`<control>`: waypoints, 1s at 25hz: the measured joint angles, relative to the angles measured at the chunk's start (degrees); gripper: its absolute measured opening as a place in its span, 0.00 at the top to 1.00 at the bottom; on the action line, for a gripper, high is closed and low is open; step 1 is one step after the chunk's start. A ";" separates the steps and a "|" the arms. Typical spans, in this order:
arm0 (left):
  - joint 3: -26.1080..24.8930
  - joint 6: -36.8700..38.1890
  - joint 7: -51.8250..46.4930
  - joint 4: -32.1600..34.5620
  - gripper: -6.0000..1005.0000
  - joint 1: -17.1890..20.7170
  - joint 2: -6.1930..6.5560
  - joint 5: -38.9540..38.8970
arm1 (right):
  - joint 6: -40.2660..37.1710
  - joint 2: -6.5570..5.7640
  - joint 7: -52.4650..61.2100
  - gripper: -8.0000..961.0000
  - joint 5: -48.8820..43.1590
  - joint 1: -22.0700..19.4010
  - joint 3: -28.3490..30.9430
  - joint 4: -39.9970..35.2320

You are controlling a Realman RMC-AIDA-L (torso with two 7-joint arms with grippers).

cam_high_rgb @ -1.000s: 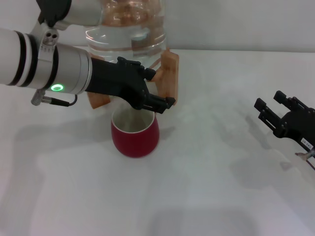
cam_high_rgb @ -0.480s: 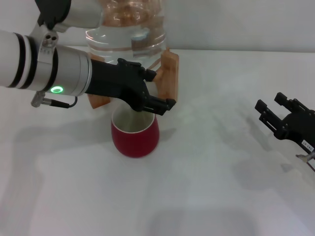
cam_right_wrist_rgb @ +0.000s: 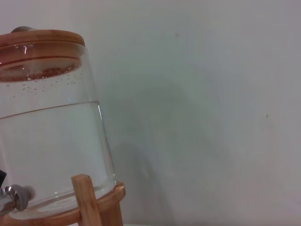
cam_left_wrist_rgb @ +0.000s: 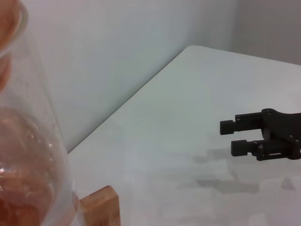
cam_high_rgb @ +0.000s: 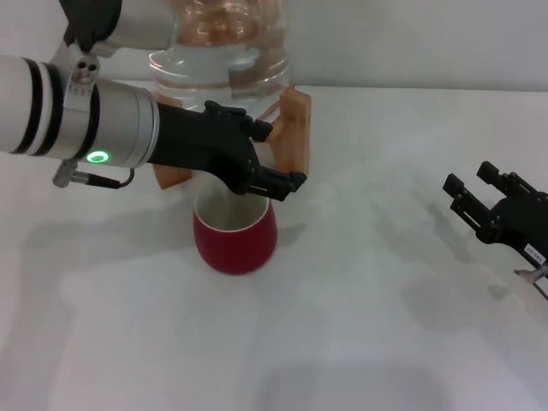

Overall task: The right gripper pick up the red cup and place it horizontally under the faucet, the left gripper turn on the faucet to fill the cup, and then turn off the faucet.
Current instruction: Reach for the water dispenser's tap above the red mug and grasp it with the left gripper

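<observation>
Head view. We count one red cup (cam_high_rgb: 235, 242), standing upright on the white table (cam_high_rgb: 360, 325) with its off-white inside facing up, directly in front of one clear water jug (cam_high_rgb: 224, 51) that sits on one wooden stand (cam_high_rgb: 294, 137). Two grippers appear. The left gripper (cam_high_rgb: 278, 182) reaches in from the left over the cup's rim, at the foot of the jug where the faucet would be; the faucet itself is hidden behind it, and its fingers are apart. The right gripper (cam_high_rgb: 469, 195) lies well apart at the right edge, fingers spread and holding nothing.

Left wrist view. We see one jug wall (cam_left_wrist_rgb: 28, 155), one tip of the wooden stand (cam_left_wrist_rgb: 101, 207), and, farther off on the table, the right gripper (cam_left_wrist_rgb: 234, 138) with its two fingers parted.

Right wrist view. We see one jug (cam_right_wrist_rgb: 51, 141) partly filled with water under one wooden lid (cam_right_wrist_rgb: 42, 38), one stand post (cam_right_wrist_rgb: 87, 200), and part of one chrome faucet (cam_right_wrist_rgb: 14, 197) at the jug's base.
</observation>
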 joint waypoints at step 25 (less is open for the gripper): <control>-0.32 3.67 7.74 1.65 0.15 4.90 -0.09 -9.64 | 0.39 -0.01 0.00 0.37 -0.09 -0.43 -0.09 0.00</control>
